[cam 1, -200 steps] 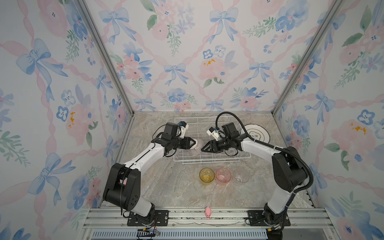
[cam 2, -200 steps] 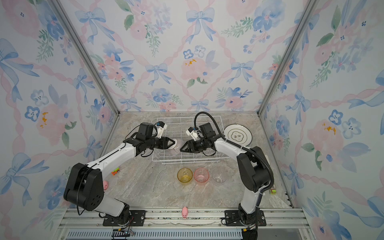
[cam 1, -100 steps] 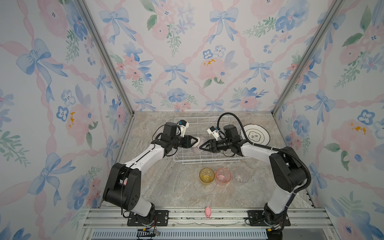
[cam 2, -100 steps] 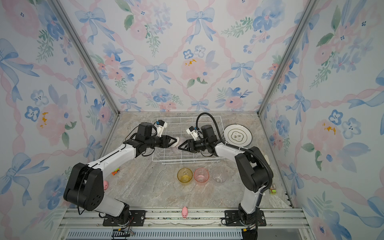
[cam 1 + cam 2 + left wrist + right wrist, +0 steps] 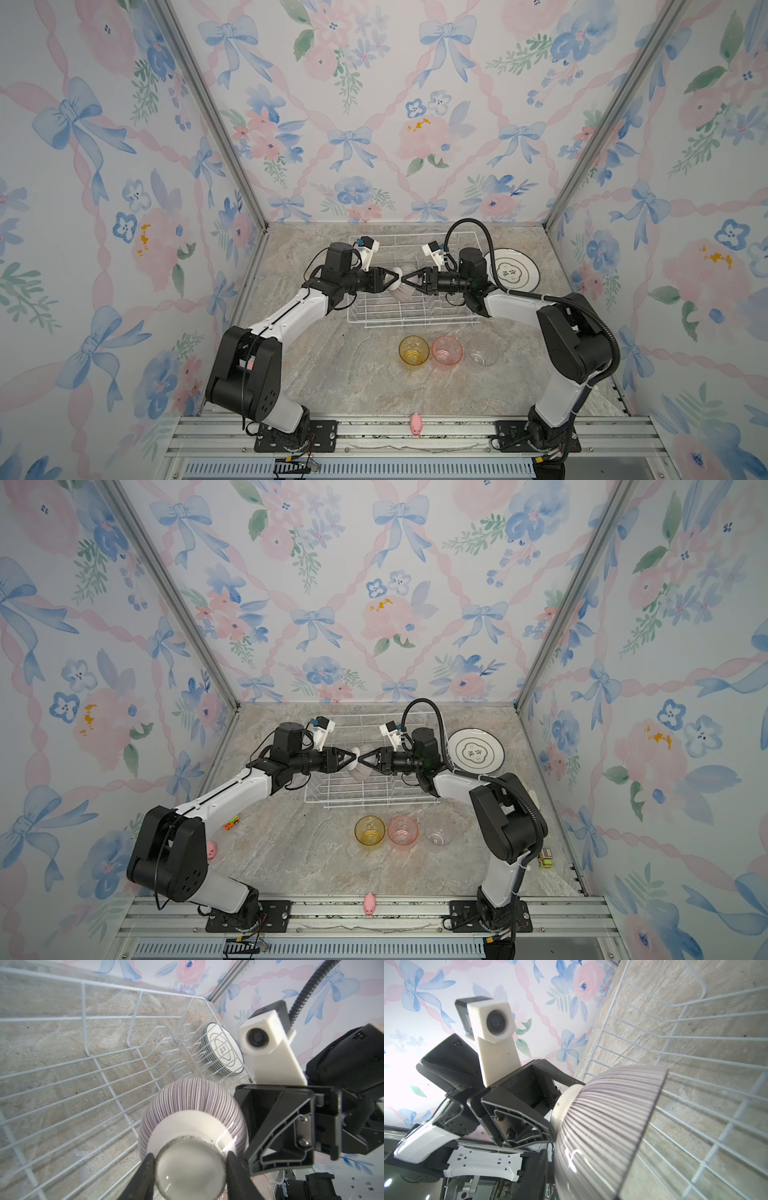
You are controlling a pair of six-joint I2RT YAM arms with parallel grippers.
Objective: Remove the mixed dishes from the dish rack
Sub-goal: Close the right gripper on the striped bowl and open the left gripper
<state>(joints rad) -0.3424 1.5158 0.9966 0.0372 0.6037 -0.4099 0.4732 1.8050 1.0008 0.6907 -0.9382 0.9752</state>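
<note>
Both arms stretched inward, left gripper [image 5: 395, 279] and right gripper [image 5: 407, 281] nose to nose, left jaws in a grip.

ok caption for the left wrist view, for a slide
Left gripper holds the striped bowl by its foot above the dish rack

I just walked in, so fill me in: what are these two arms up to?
They are unloading the dish rack. The left gripper is clamped on the foot of the striped bowl, held on its side over the rack. The right gripper is at its rim, grip unclear. The plates sit stacked beside the rack, and three tumblers stand in front.
</note>
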